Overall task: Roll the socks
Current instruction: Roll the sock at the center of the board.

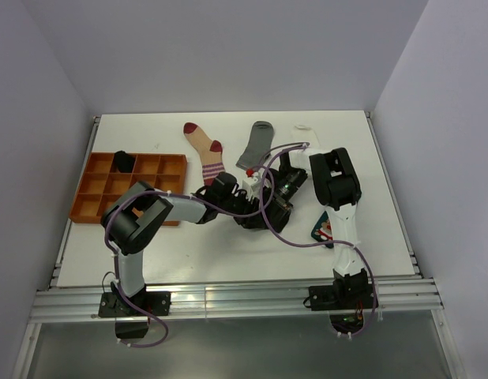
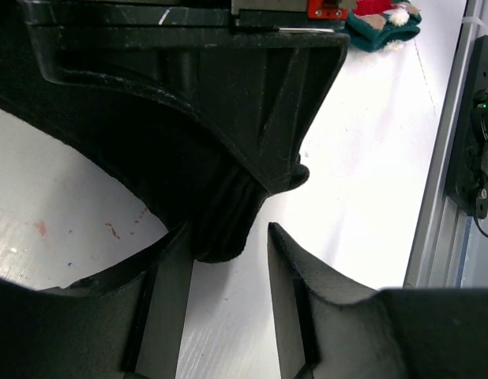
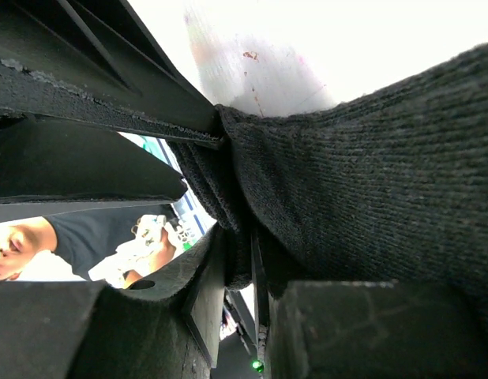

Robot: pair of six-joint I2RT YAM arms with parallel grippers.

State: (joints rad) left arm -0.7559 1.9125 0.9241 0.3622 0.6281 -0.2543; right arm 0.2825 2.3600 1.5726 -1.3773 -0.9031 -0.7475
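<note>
"What did the sock in the middle look like?"

"It was a plain black knitted ankle sock (image 3: 370, 174), bunched into a thick fold. The ribbing showed clearly in the right wrist view. It was held above the middle of the white table (image 1: 228, 253), where the two arms met."

"And who had it?"

"The right gripper (image 1: 264, 207) was clenched on the black sock, with the fabric pinched between its fingers. The left gripper (image 2: 228, 237) stood released, jaws apart. The sock's rounded end hung between its tips, and there was a gap on one side."

"How many socks did you count?"

"Five for certain, one of each kind. Besides the black one, a beige sock with red toe, heel and stripes (image 1: 203, 150) and a grey sock (image 1: 257, 146) lay flat near the far edge. A white sock (image 1: 304, 129) lay beyond them, hard to see. A dark teal Christmas sock (image 2: 382, 30) was beside the right arm."

"Anything else?"

"One orange compartment tray (image 1: 86, 213) at the left, with one dark lump (image 1: 124, 161) in a far cell. I couldn't tell what it was."
</note>
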